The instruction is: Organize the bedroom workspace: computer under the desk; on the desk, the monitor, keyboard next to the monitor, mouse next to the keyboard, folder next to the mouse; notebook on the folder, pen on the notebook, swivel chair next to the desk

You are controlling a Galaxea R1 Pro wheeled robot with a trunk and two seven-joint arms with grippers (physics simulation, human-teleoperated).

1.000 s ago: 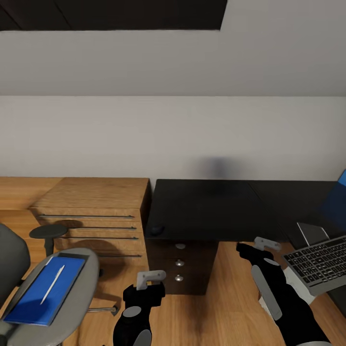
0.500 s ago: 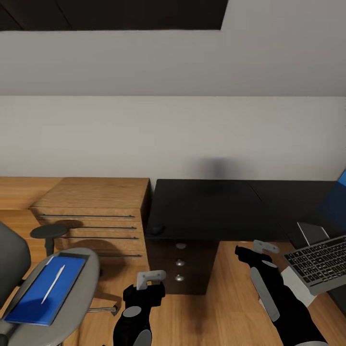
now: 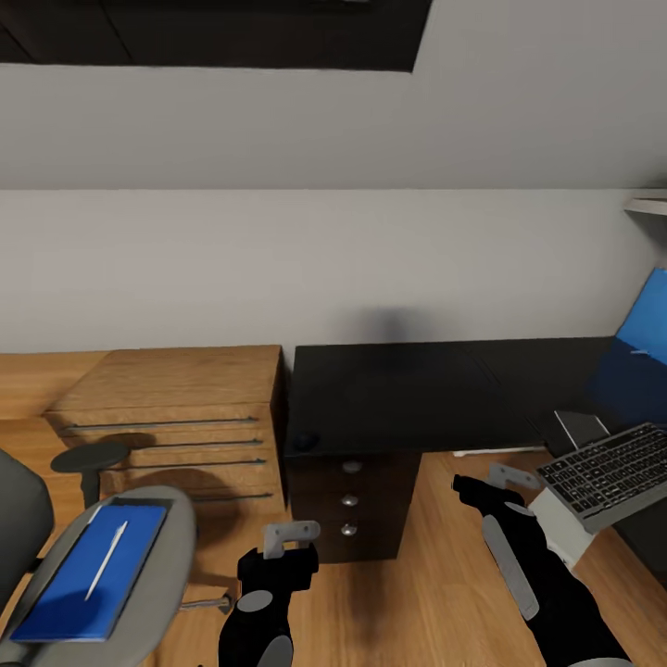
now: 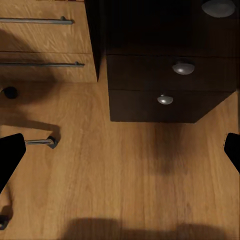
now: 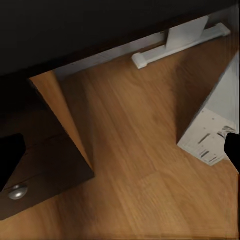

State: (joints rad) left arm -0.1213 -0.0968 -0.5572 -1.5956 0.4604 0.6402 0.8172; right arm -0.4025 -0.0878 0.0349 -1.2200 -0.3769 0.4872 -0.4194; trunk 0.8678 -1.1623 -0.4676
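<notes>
Head view put the keyboard (image 3: 607,471) at right, atop the computer (image 3: 567,521); your right gripper (image 3: 505,481), wide and empty, should grasp its near edge squarely.

At your ten o'clock, a low oak drawer unit (image 3: 176,408) with slim dark handles stands on the plank floor (image 3: 426,593); a bright blue panel (image 3: 644,347) leans at three o'clock.

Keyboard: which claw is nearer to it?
Right. The right claw hangs just beside the keyboard; the left claw hangs further off, in front of the desk drawers.
</notes>
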